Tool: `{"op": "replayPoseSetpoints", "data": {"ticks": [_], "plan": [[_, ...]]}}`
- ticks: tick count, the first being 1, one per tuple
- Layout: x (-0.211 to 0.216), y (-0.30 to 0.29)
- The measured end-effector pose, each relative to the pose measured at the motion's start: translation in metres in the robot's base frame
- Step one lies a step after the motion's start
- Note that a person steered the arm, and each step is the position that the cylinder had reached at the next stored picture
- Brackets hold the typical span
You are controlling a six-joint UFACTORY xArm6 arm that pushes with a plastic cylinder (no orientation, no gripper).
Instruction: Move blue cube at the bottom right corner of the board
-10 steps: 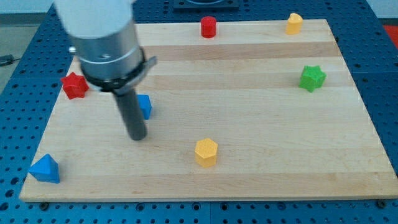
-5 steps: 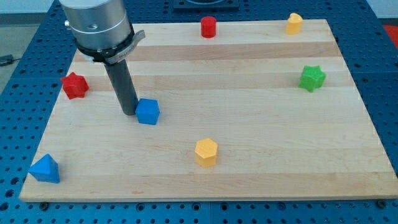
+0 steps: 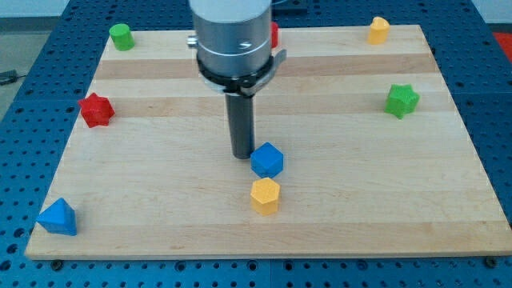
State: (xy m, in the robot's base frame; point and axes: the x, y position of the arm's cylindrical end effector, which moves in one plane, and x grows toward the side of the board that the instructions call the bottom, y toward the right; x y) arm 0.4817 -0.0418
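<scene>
The blue cube sits near the board's middle, turned corner-on. My tip touches its upper left side, with the rod rising to the arm body above. A yellow hexagonal block lies just below the cube, almost touching it. The bottom right corner of the wooden board lies far to the cube's right.
A red star block is at the left, a blue triangular block at the bottom left, a green cylinder at the top left. A green star is at the right, a yellow block at the top right. A red cylinder is partly hidden behind the arm.
My tip has pushed the blue cube to the right and slightly down, from the left-middle to just above the yellow hexagon. The cube has rotated. The green cylinder is now uncovered.
</scene>
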Motion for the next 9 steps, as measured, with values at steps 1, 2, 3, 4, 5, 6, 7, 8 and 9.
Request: {"op": "replayPoseSetpoints", "data": {"ticks": [1,2,3,4,5,6,7,8,9], "plan": [[0.022,-0.001],[0.024,0.04],[0.013,0.087],[0.004,0.13],[0.004,0.141],[-0.001,0.134],[-0.001,0.164],[0.014,0.189],[0.027,0.193]]}}
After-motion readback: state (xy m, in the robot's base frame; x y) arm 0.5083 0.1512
